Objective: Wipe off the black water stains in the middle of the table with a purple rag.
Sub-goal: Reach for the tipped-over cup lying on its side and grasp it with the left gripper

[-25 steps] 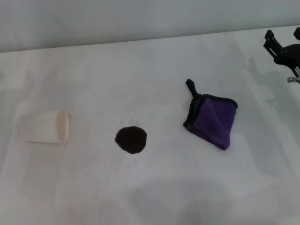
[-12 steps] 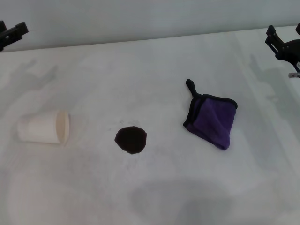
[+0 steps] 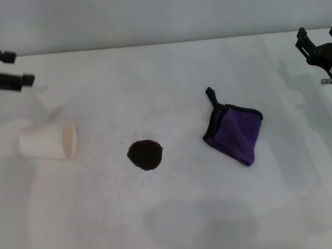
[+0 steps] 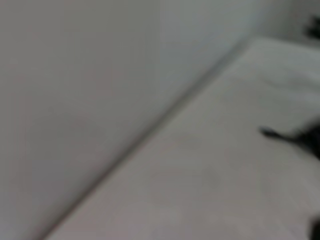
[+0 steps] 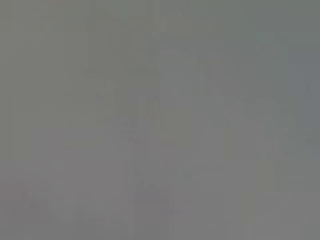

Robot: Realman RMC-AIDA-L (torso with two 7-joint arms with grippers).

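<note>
A dark stain (image 3: 145, 154) is seen mid-worktop (image 3: 171, 212), between a tipped cup (image 3: 49, 140) and a purple rag (image 3: 234, 133). Both hands, left (image 3: 13, 70) and right (image 3: 315, 49), are seen at the edges; they are open.

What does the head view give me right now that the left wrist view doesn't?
Only the head view clearly shows the dark stain, the paper cup lying on its side, the left gripper at the left edge and the right gripper at the far right. The left wrist view adds only the wall beside the table edge. Both show the table; the purple rag is clear only from the head.
</note>
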